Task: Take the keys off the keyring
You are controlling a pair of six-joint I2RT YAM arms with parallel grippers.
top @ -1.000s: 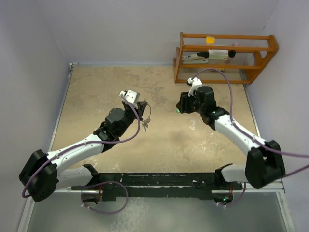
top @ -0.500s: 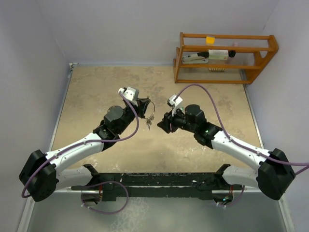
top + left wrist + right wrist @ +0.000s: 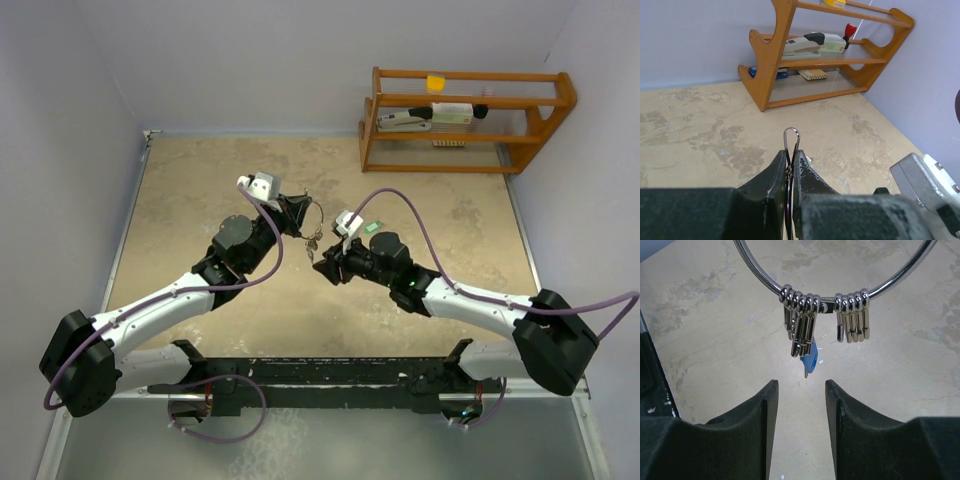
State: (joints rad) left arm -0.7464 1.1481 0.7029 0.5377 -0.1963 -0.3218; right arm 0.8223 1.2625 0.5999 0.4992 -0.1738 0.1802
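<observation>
My left gripper is shut on the thin silver keyring and holds it above the table. In the left wrist view the ring's wire loop sticks out between the closed fingertips. Several silver keys hang from the ring. The right wrist view shows the ring with two bunches of keys and a blue-headed key lowest. My right gripper is open just short of the blue key, touching nothing; it also shows in the top view. A small green piece lies on the table.
A wooden rack stands at the back right against the wall, holding a stapler and small items. Walls close the table at the left, back and right. The two wrists are close together at mid-table.
My right arm has swung left from the rack side until its open fingers face the hanging keys. My left gripper has shifted slightly up and left, still holding the ring.
</observation>
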